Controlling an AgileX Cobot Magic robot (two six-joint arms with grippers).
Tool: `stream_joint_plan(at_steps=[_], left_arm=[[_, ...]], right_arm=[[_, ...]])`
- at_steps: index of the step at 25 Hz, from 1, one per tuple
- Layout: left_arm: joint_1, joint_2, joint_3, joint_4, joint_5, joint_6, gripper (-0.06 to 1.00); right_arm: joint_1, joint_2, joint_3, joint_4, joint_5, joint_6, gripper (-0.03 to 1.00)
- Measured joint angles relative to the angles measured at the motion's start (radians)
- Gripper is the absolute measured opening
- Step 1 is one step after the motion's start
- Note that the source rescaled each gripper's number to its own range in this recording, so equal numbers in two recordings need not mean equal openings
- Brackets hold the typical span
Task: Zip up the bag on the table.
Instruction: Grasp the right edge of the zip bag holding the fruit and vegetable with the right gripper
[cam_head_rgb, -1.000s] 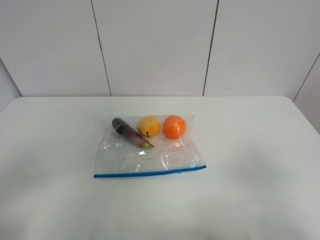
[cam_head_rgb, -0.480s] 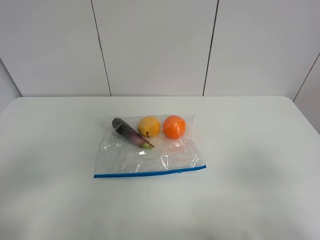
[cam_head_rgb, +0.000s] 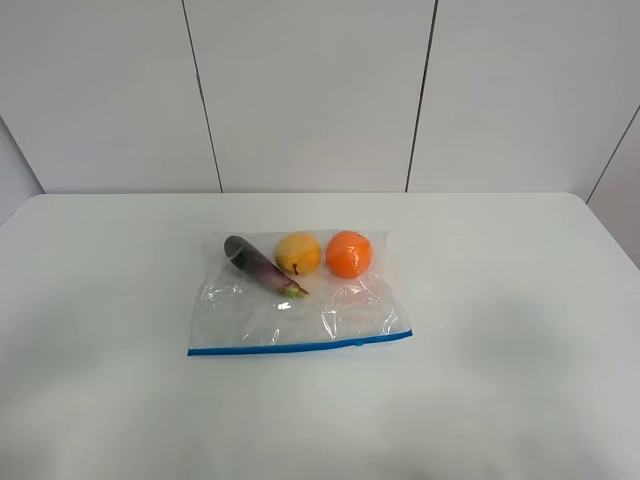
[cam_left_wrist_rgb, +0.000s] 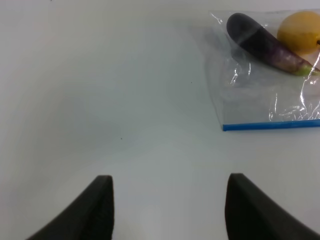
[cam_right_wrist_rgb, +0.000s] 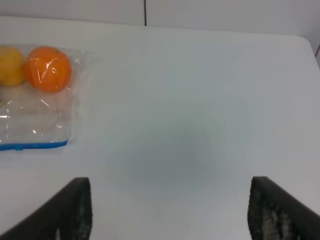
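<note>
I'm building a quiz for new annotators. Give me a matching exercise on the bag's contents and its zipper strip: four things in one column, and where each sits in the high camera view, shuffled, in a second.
Column 1
1. eggplant
2. yellow fruit
3. orange
4. blue zipper strip

Column 2
A. middle of the three items in the bag
B. along the bag's edge nearest the camera
C. leftmost of the three, lying slanted
D. rightmost of the three

Pairs: 1-C, 2-A, 3-D, 4-B

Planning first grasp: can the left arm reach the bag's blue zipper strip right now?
Probably yes: the left pincer is open, holding nothing, and only bare table lies between it and the zipper strip.
</note>
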Motion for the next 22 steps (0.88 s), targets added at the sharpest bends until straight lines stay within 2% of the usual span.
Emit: stream_joint_plan(at_steps=[9, 14, 22], left_arm=[[0.000, 0.000, 0.000, 0.000, 0.000, 0.000, 0.69], [0.000, 0.000, 0.000, 0.000, 0.000, 0.000, 0.69], [0.000, 0.000, 0.000, 0.000, 0.000, 0.000, 0.69]], right_arm=[[0.000, 0.015, -0.020, 0.033, -0.051, 0.004, 0.72], [0.000, 0.146, -0.020, 0.054, -0.090, 0.011, 0.72], [0.000, 0.392, -0.020, 0.058, -0.225, 0.013, 0.72]])
